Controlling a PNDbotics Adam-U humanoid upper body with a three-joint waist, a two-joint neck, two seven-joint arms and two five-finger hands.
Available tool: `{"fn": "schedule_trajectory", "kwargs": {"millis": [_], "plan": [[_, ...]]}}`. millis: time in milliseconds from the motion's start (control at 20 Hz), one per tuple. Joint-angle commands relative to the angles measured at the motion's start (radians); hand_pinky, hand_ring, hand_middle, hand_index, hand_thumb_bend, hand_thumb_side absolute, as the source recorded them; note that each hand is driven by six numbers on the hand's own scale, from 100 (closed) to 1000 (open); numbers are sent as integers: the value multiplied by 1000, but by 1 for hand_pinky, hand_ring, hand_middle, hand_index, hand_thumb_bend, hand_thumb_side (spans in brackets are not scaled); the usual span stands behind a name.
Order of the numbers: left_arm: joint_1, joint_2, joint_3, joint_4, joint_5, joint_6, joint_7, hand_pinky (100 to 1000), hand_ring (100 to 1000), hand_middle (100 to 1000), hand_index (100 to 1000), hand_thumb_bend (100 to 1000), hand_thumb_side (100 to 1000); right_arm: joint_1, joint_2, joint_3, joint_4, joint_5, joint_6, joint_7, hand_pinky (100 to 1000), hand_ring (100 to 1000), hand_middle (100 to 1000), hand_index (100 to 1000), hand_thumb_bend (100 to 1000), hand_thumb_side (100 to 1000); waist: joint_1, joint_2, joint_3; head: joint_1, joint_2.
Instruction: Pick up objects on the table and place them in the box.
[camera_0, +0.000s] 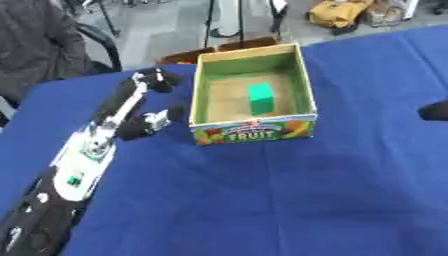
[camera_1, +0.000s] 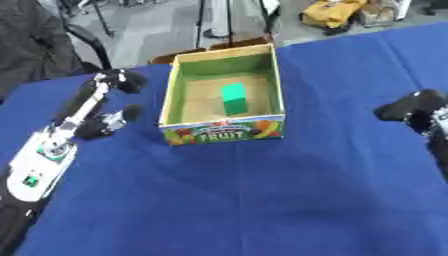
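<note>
Block (camera_0: 260, 98): green, upright, a cube, inside the box (camera_0: 302, 82).
Left hand (camera_0: 144, 107): fingers relaxed, empty.
Right hand (camera_1: 411, 107): fingers unclear.

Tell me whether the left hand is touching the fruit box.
Apart. In the right eye view, blue cloth shows between the left hand and the box; its fingers sit beside the box's left wall, holding nothing.
</note>
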Motion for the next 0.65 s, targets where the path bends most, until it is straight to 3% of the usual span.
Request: {"fn": "schedule_trajectory", "kwargs": {"millis": [50,450,650], "plan": [[38,-30,32,-83,47,28,14,653,624,630,790,686,998,-26,-26,-15,20,-4,-2,-13,747,690,529,559,100,799,-11,-13,4,-12,-5],[225,-100,77,-235,165,70,45,638,599,603,774,693,997,-47,-14,-23,92,1,8,-42,748,697,557,586,100,855,-23,-24,12,-3,15],[270,-115,97,-258,221,85,43,633,591,594,769,695,1000,-43,-14,-27,104,-5,7,-58,749,701,589,620,100,923,-29,-28,21,-3,25]]}}
